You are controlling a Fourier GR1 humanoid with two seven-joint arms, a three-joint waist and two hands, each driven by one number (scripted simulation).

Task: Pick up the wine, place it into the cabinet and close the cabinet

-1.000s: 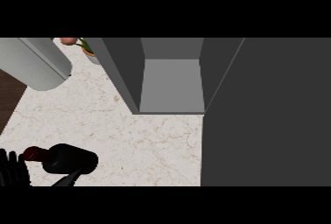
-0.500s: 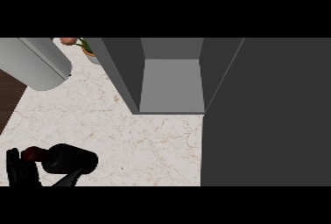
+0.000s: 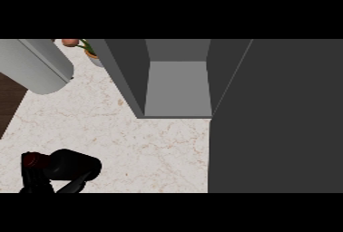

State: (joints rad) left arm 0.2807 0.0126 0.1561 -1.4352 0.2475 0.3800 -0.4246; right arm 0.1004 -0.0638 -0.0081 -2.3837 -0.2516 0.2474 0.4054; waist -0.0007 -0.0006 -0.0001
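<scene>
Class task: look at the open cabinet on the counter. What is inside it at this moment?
The cabinet shows only its bare grey floor and walls. The wine lies outside on the counter. Its upper interior lies beyond the view.

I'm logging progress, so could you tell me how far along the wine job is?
Nothing is finished. The left hand is at the wine bottle low on the counter, fingers partly hidden. The cabinet stands open with nothing visible inside; placing and closing remain.
</scene>
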